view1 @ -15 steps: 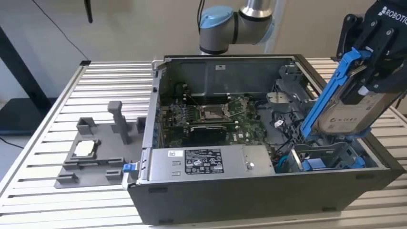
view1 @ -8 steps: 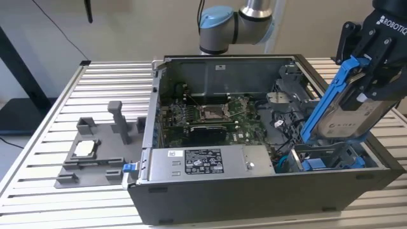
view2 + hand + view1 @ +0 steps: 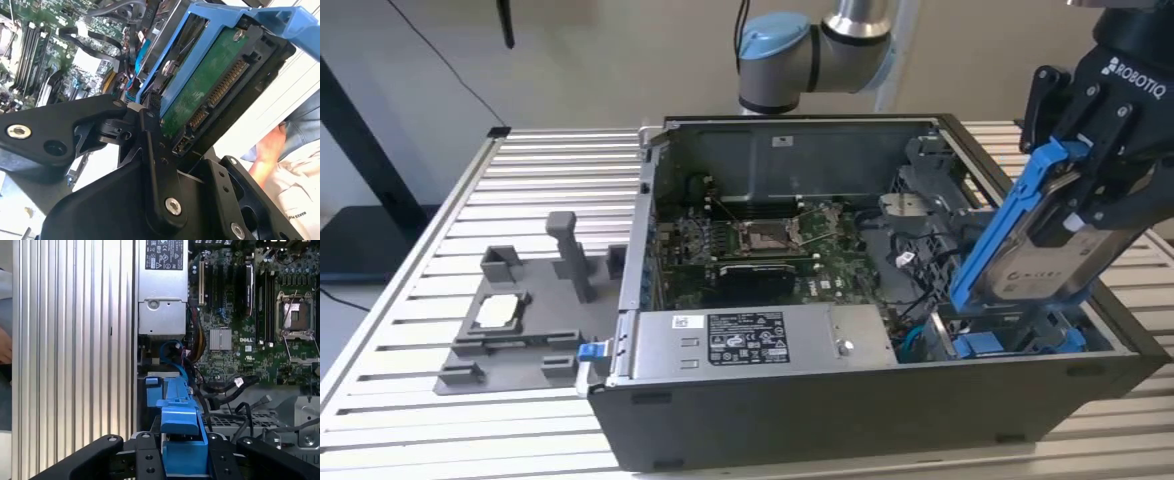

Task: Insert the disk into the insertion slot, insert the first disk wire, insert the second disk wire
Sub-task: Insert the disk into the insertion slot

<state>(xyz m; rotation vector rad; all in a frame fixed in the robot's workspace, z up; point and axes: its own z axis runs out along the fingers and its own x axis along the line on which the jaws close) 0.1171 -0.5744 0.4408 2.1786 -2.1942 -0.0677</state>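
- Blue-framed disk is clamped in the end effector, tilted above the slot.
- Best square it with the slot's sides before easing down.

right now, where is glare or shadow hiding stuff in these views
Second wrist view: the background past the disk is blown out white; first wrist view: the slatted table glares bright, while the insertion slot under the disk lies in deep shadow; exterior view: even, soft light, no harsh glare, only the inside of the case is dim.
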